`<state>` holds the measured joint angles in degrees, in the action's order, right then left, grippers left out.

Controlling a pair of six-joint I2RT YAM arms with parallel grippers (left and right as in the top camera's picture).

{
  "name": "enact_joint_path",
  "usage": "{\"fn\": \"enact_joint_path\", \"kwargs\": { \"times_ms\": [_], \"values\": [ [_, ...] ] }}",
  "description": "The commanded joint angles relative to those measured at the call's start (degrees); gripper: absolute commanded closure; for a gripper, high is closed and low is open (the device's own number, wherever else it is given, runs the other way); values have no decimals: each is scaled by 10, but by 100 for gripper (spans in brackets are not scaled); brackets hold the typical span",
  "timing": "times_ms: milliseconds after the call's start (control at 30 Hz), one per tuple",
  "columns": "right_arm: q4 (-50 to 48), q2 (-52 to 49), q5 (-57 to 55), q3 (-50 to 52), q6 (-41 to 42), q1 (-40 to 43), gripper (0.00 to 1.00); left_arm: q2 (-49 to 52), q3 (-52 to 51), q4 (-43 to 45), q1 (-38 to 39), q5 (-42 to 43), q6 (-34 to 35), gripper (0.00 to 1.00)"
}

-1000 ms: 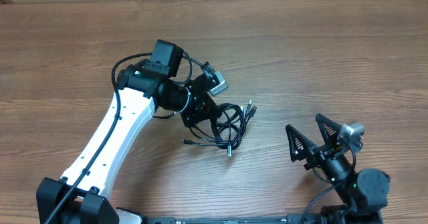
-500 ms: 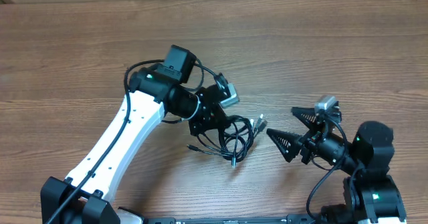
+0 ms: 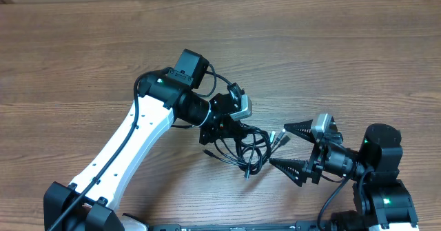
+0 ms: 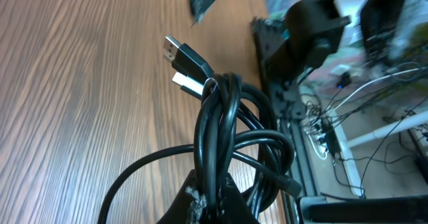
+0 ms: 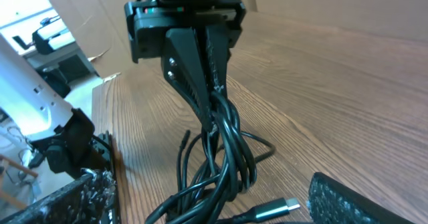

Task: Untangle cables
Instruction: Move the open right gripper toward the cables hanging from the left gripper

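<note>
**Item:** bundle of thin black flexible cables (image 3: 242, 145), wound into overlapping loops with several strands twisted together in one thick rope. Two silvery flat plug ends (image 3: 275, 136) stick out of the bundle on the side toward my right arm.

**Location:** the bundle hangs from my left gripper (image 3: 222, 125). Its lower loops hang in the air above the brown wood-grain tabletop (image 3: 344, 52).

**Holder:** my left gripper sits directly above the bundle, its jaws clamped on the twisted upper part.

**Second tool:** my right gripper (image 3: 291, 150) is just beside the bundle on the plug side. Its jaws stand wide apart and hold nothing, with one finger to either side of the line of the plug ends.

**Step in hand, as I judge it:** the tangle is held up, and my right arm is lining up to take one free end.

**Next move calls for:** closing on a single plug or strand, not the whole rope. Then a steady pull away from the bundle while my left jaws hold firm. A pull across the twist could tighten it.
</note>
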<state>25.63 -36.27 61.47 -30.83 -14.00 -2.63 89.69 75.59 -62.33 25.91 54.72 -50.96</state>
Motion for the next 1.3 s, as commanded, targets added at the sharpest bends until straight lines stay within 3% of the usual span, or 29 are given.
{"fn": "enact_joint_path", "kwargs": {
  "times_ms": [0,233,433,467,667,733,933,1067,1267],
  "values": [
    [-2,3,18,-14,-31,1,9,-11,16,-1,4,80,-43,96],
    [-7,3,18,-14,-31,1,14,-11,16,0,11,97,-44,96],
    [-14,3,14,-14,-30,2,14,-11,16,20,16,86,-35,96],
    [-15,3,9,-14,-30,1,2,-11,16,24,14,82,-24,96],
    [-19,3,-14,-14,-23,1,0,-11,16,85,13,26,133,96],
    [-20,3,-14,-14,-23,1,0,-11,16,127,13,-10,251,96],
    [-33,3,-17,-14,-7,2,0,-11,16,228,13,-73,463,96],
    [-51,3,-89,-14,73,1,0,-11,16,285,14,-75,528,96],
    [-65,2,-232,-14,208,2,0,-11,16,299,14,-134,591,96]
  ]
}}
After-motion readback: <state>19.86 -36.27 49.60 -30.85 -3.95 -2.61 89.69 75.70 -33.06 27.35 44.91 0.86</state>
